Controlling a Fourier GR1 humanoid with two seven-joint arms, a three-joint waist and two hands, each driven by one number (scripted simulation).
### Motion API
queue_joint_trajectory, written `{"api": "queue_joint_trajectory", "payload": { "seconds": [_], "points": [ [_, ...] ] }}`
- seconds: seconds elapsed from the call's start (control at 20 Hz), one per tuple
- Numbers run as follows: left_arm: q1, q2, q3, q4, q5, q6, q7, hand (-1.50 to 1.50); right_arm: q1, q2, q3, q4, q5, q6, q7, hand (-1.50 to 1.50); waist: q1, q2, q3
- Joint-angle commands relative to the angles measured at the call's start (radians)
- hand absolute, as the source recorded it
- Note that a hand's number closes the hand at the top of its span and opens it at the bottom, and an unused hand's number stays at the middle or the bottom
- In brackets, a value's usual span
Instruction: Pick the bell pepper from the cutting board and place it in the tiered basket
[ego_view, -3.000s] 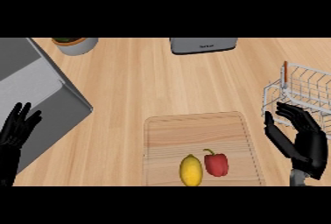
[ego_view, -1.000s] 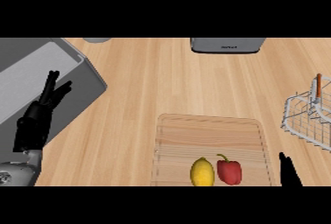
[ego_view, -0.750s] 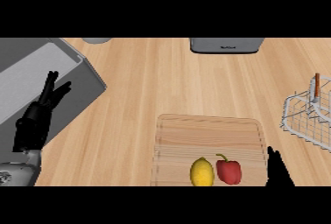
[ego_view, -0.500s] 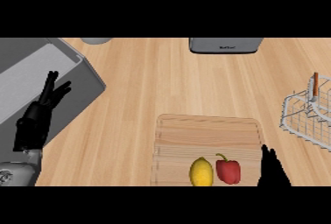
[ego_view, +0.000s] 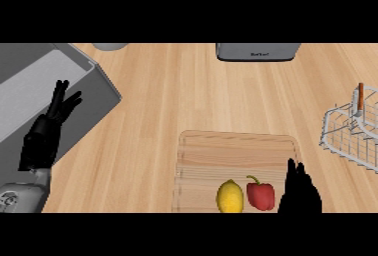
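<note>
A: Finger state, right side?

B: Straight and pressed together on the right hand (ego_view: 299, 195), tips pointing toward the far side of the counter (ego_view: 162, 100). Released, nothing grasped. Positioned low in the view, over the right edge of the cutting board (ego_view: 236, 152).

A: Contact with anything?

B: Just beside the bell pepper (ego_view: 260, 196), on its right. Cannot tell whether touching or slightly apart.

A: Location of the pepper?

B: Lying on the near right part of the board, stem toward the far side. Close beside a lemon (ego_view: 229, 196) on its left, touching or nearly so.

A: Left side?

B: Fingers straight and slightly fanned on the left hand (ego_view: 44, 135), tips up, released, holding nothing. Resting at the view's left, over the slanted edge of a grey unit (ego_view: 44, 80), well apart from the board.

A: Edges and free room?

B: Wire tiered basket (ego_view: 353, 132) at the view's right edge, partly cut off, well apart from the pepper. Open wood between board and basket, and across the wide middle beyond the board. Grey box (ego_view: 258, 51) at the far edge, centre right. Pale round thing (ego_view: 111, 46) at the far left, mostly cut off.
</note>
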Motion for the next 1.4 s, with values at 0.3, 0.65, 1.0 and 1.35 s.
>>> {"api": "queue_joint_trajectory", "payload": {
  "seconds": [0.3, 0.65, 1.0, 1.35],
  "points": [
    [-0.016, -0.020, 0.001, 0.051, -0.015, -0.017, 0.049, 0.00, -0.023, 0.009, -0.008, 0.065, -0.050, -0.032, 0.211, -1.50, -0.006, 0.008, -0.007],
    [-0.004, -0.050, -0.003, 0.060, -0.036, -0.005, 0.041, 0.00, -0.071, 0.009, -0.092, 0.140, -0.095, -0.054, 0.181, -1.50, 0.000, 0.009, -0.006],
    [-0.048, 0.005, 0.072, 0.089, 0.002, -0.080, 0.023, 0.00, -0.045, 0.009, -0.089, 0.216, -0.149, -0.126, 0.107, -1.50, -0.005, 0.006, -0.006],
    [0.027, -0.053, 0.029, 0.026, -0.045, -0.035, 0.030, 0.00, -0.170, 0.009, -0.118, 0.357, -0.237, -0.170, 0.142, -1.50, 0.008, 0.006, -0.006]
  ]
}}
